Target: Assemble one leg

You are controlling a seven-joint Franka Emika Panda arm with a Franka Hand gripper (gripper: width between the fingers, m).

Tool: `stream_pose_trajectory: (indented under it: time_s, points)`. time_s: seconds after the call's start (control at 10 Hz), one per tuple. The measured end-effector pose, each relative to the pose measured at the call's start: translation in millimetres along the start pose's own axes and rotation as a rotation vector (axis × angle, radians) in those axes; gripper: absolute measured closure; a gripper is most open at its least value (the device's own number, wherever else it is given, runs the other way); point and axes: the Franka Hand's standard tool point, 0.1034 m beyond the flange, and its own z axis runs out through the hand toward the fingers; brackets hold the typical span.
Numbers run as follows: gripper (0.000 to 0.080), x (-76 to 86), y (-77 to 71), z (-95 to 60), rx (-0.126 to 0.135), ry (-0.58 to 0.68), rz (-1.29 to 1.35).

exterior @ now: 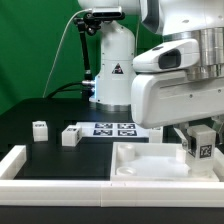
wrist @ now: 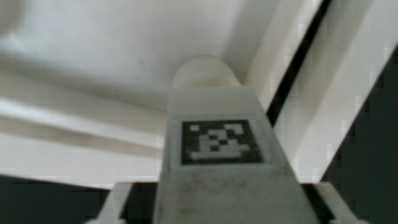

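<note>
My gripper (exterior: 199,150) is shut on a leg (exterior: 202,140), a chunky white post with a black-and-white tag facing outward. I hold it over the right part of the large white panel (exterior: 145,162), which lies flat with recessed corners. In the wrist view the leg (wrist: 221,120) runs away from the camera between my fingers (wrist: 128,200), and its rounded tip is close to the panel (wrist: 89,90) near its raised edge. Whether the tip touches the panel cannot be told. Two more legs (exterior: 40,129) (exterior: 70,135) stand on the black table at the exterior view's left.
The marker board (exterior: 113,128) lies in front of the robot base (exterior: 110,75). A white rim piece (exterior: 14,163) lies at the front left. A green backdrop stands behind.
</note>
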Motion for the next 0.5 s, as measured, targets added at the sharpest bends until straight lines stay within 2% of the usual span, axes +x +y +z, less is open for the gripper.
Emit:
stream_pose_trajectory:
  time_s: [0.2, 0.3, 0.5]
  points:
    - [0.0509, 1.1, -1.9, 0.7, 0.015, 0.024, 0.183]
    - [0.0509, 0.8, -1.9, 1.2, 0.042, 0.022, 0.346]
    - [0.0509, 1.9, -7.8, 2.0, 0.054, 0.028, 0.523]
